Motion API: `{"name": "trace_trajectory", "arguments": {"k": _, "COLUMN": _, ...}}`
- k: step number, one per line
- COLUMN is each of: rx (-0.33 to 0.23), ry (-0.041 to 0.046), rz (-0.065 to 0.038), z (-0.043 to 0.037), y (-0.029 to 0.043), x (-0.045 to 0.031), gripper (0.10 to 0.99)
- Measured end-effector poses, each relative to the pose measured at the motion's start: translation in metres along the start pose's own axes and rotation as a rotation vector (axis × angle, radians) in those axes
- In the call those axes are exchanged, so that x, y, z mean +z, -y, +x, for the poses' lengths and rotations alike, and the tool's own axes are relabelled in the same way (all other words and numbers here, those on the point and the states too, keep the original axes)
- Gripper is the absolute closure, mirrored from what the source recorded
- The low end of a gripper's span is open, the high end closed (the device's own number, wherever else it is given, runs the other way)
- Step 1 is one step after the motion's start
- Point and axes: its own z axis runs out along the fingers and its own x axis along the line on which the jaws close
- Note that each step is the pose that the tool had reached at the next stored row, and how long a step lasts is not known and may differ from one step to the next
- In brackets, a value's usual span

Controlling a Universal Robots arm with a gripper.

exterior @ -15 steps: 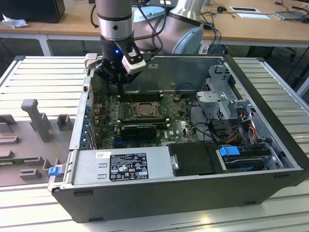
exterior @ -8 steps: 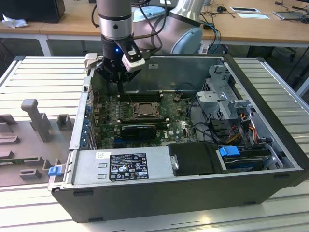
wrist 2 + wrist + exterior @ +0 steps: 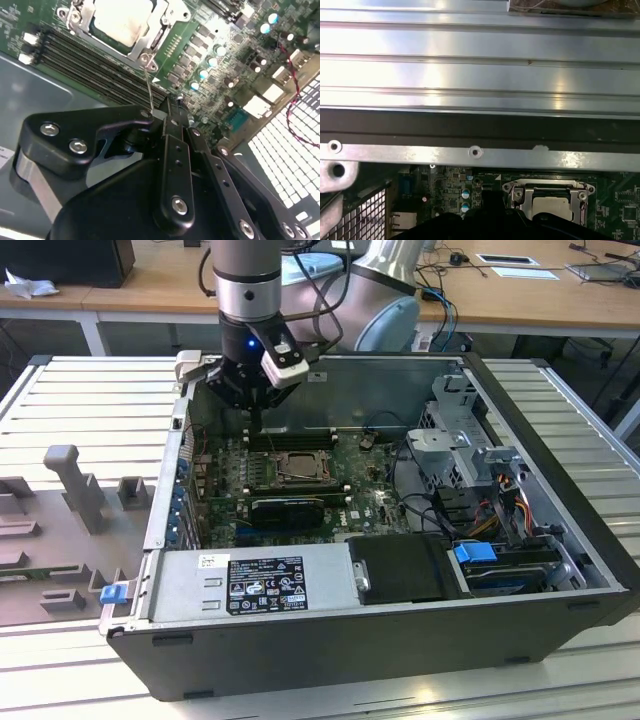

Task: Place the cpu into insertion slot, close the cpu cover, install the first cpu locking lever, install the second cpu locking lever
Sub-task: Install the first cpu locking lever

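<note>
Inside the open computer case, the insertion slot [image 3: 296, 468] sits on the green motherboard. The pale cpu [image 3: 122, 20] lies in it, and the silvery cpu cover [image 3: 166, 17] lies flat around the chip. Both also appear in the first wrist view, cpu [image 3: 551, 204] and cover [image 3: 520, 192]. My gripper [image 3: 258, 423] hangs over the far edge of the socket. In the second wrist view the gripper [image 3: 167, 107] is shut, and a thin wire locking lever [image 3: 149, 87] runs from the socket's corner up to its tips.
Long black memory slots [image 3: 90, 60] run beside the socket. A black heatsink block [image 3: 288, 508] lies just in front of it. The power supply [image 3: 250, 580] and drive cage [image 3: 470, 455] crowd the case. The case wall [image 3: 480, 75] rises close behind the gripper.
</note>
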Motion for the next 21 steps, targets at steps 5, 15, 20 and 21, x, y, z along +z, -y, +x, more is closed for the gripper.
{"name": "trace_trajectory", "arguments": {"k": 5, "rx": 0.001, "ry": -0.0002, "rz": 0.000, "z": -0.0116, "y": 0.0003, "x": 0.0015, "gripper": 0.980}}
{"name": "trace_trajectory", "arguments": {"k": 15, "rx": 0.011, "ry": 0.0011, "rz": -0.046, "z": -0.0421, "y": 0.0013, "x": 0.0050, "gripper": 0.980}}
{"name": "trace_trajectory", "arguments": {"k": 20, "rx": 0.022, "ry": 0.0023, "rz": -0.049, "z": -0.0437, "y": 0.0016, "x": 0.0103, "gripper": 0.980}}
{"name": "trace_trajectory", "arguments": {"k": 21, "rx": 0.025, "ry": 0.0023, "rz": -0.048, "z": -0.0443, "y": 0.0016, "x": 0.0104, "gripper": 0.980}}
